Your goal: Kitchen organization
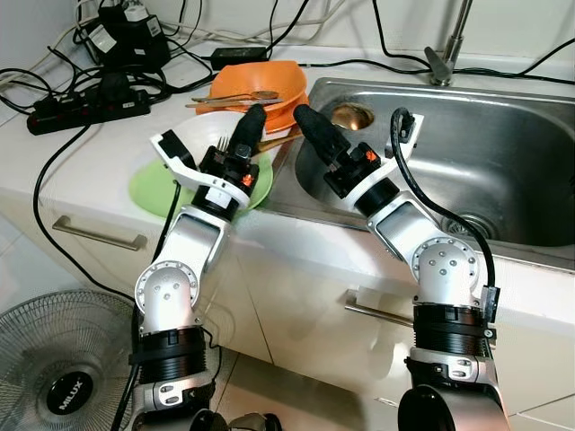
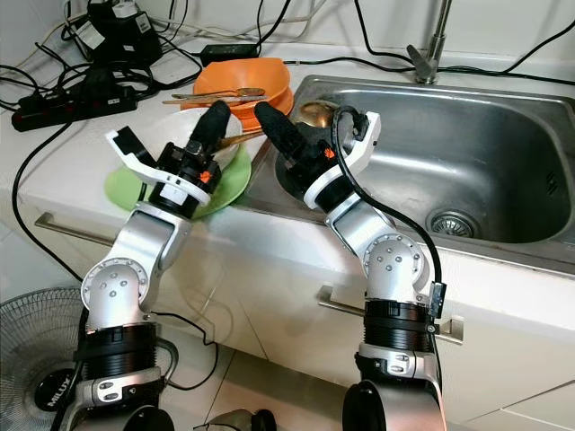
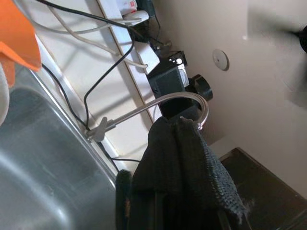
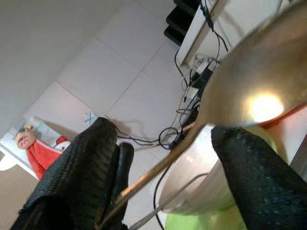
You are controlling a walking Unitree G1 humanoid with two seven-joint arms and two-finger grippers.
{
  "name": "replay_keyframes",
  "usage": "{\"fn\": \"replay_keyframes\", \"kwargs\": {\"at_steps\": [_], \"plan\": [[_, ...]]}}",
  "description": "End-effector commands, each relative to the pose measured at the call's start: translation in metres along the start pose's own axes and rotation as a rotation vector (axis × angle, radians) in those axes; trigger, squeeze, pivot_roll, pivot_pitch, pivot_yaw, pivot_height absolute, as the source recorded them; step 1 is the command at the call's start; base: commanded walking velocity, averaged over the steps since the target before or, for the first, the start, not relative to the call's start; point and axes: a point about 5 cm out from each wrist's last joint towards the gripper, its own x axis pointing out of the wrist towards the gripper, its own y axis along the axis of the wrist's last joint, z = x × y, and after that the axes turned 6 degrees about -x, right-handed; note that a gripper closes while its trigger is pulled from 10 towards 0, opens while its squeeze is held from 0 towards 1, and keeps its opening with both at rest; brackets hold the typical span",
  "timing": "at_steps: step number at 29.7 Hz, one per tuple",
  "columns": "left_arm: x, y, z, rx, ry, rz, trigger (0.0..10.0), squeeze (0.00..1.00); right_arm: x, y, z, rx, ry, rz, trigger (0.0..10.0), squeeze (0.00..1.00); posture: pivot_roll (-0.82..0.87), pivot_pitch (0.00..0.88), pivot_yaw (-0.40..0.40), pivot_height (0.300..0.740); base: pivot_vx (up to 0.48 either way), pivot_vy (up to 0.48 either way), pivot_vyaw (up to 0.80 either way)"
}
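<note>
Ladle: a brass-coloured ladle point(image 4: 249, 103) was held up with its bowl over the back-left corner of the sink point(image 1: 503, 162) and its handle running back toward the stacked dishes on the counter.
Right gripper: my right gripper point(image 4: 165, 158) stood open around that handle, one black finger on each side, not yet touching it as far as I could judge.
Step in hand: I judged this to be the grasp on the ladle. To do it well I wanted the handle centred between the pads and the fingers closed gently, since a thin metal handle could roll or slip.
Dishes: the white bowl point(image 2: 193, 121) sat on the green plate point(image 1: 153, 193), with the orange bowls point(image 1: 260, 81) behind it, cutlery lying across them.
Left gripper: my left gripper point(image 1: 216, 148) hovered over the white bowl, fingers spread wide and empty.
Risk: the two grippers were near each other, so I judged a lift should go up and away toward the sink.
Beyond: cables and a power strip point(image 1: 85, 108) crowded the back of the counter.
</note>
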Motion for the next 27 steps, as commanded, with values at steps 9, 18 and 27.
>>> {"fn": "replay_keyframes", "kwargs": {"at_steps": [9, 18, 27], "plan": [[-0.004, 0.006, 0.007, 0.022, -0.023, 0.02, 0.0, 0.0, 0.01, 0.005, -0.007, 0.045, 0.027, 0.061, 0.0, 0.0, -0.02, 0.063, 0.137, 0.74, 0.0, 0.0, 0.0], [-0.002, 0.007, 0.009, 0.027, -0.019, 0.027, 0.0, 0.0, 0.01, 0.004, -0.003, 0.069, -0.001, 0.053, 0.0, 0.0, -0.02, 0.058, 0.14, 0.74, 0.0, 0.0, 0.0], [0.001, 0.009, 0.006, 0.056, 0.003, 0.023, 0.0, 0.0, 0.01, 0.005, 0.001, 0.066, -0.025, 0.057, 0.0, 0.0, -0.02, 0.051, 0.139, 0.74, 0.0, 0.0, 0.0]]}}
